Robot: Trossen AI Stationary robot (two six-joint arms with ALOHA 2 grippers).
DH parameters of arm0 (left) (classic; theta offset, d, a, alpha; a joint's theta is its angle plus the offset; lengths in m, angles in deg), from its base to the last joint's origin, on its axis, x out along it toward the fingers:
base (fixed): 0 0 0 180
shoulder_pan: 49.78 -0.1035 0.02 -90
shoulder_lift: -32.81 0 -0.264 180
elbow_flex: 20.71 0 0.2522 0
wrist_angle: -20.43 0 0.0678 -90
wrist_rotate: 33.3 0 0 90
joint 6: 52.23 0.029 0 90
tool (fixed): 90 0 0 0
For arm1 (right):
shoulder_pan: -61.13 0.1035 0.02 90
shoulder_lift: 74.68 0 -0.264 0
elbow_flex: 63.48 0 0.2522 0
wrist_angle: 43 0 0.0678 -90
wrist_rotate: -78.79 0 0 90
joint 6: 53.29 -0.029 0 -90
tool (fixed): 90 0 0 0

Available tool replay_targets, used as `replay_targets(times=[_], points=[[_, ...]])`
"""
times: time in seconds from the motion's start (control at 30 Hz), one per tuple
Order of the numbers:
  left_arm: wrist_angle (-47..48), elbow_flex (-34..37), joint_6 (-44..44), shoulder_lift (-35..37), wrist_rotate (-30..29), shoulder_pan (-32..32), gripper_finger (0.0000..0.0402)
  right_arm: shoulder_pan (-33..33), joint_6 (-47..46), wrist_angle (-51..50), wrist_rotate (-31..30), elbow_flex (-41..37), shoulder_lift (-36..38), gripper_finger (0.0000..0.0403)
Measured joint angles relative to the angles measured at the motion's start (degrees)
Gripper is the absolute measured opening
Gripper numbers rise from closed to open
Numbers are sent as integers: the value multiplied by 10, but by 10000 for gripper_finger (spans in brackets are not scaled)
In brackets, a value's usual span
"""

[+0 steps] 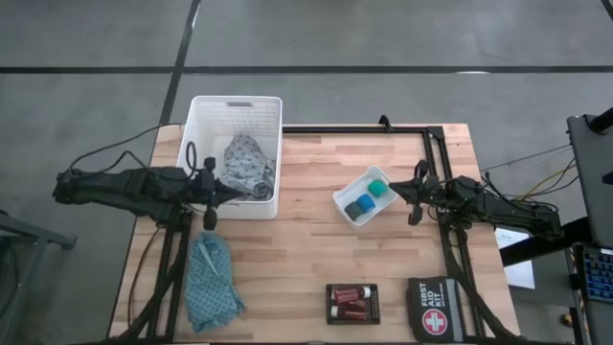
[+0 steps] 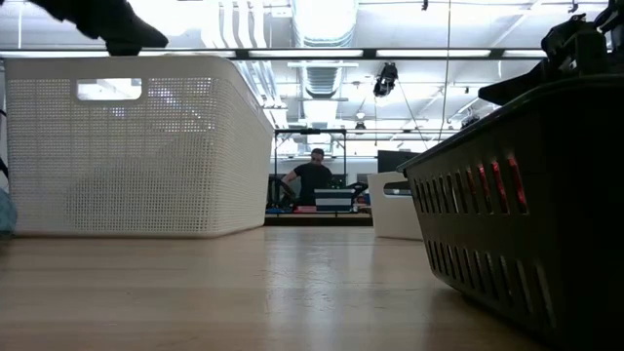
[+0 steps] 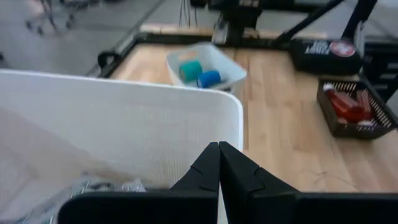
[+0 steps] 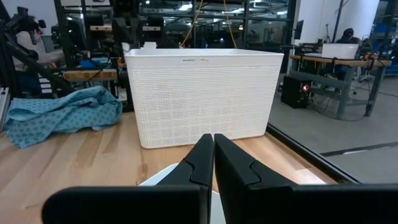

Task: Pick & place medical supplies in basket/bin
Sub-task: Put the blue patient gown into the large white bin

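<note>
Left gripper (image 1: pixel 210 193), closed and empty, at the basket (image 1: pixel 203 114) edge; grey cloth (image 1: pixel 245 165) inside, teal cloth (image 1: pixel 211 281) on the surface nearby. Right gripper (image 1: pixel 414 193), closed, beside the tray (image 1: pixel 345 196).

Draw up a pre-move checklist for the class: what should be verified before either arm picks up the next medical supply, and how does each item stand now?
1. Left claw empty and shut, above the white basket's near wall: ok.
2. Right claw empty and shut, by the small white tray: ok.
3. Grey patterned cloth already inside the basket: ok.
4. Teal cloth in the basket: not ok, it lies on the table.
5. Red bottles in the basket: not ok, they sit in the dark tray.
6. Blue piece and green piece in the basket: not ok, both in the small white tray.
</note>
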Motion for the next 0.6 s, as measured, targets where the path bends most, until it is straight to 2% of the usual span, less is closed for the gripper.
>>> replay_targets(times=[0.17,0.37,0.47,0.6], points=[[81,-89,-41,-73,-18,6,6,0,0,0,0,0,0,11],[196,-217,-106,-186,-125,57,6,0,0,0,0,0,0,11],[296,-296,-211,-244,-162,96,6,0,0,0,0,0,0,11],[429,-377,-429,-309,-213,161,6,0,0,0,0,0,0,11]])
